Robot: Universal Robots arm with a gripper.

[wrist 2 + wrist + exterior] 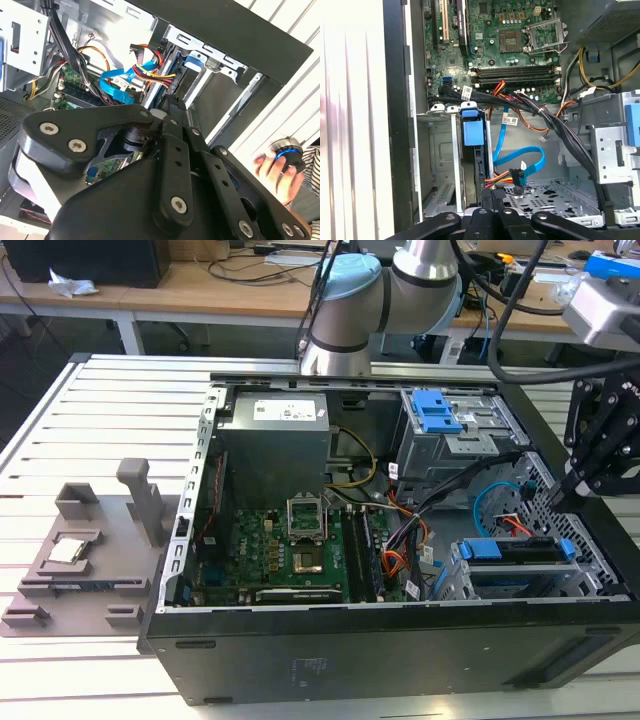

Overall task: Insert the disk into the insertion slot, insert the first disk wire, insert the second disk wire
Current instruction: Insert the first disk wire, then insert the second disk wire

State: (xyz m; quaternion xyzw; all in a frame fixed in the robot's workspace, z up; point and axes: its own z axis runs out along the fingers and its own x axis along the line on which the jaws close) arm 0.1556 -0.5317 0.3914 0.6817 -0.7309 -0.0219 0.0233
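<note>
The disk point(520, 553), dark on top with a bright blue carrier, lies inside the insertion slot point(458, 585), a silver perforated cage at the case's near corner on the exterior view's right. In the first wrist view the disk point(472, 132) shows edge-on inside the cage point(442, 150). My gripper point(555, 500) hangs just above the disk's far edge, fingers shut and holding nothing. Its tips point(492, 194) sit beside a blue flat wire point(520, 160) and a red, yellow and black wire plug point(514, 177). Whether these plugs touch the disk I cannot tell. In the second wrist view the gripper point(170, 102) points into the case.
A taller grey cage with a blue latch point(438, 412) stands behind. The motherboard point(300, 550) and power supply point(275, 445) occupy the case's middle. Black cable bundles point(555, 127) cross above the slot. A grey fixture point(85, 560) lies outside. A hand point(280, 172) holds a knob.
</note>
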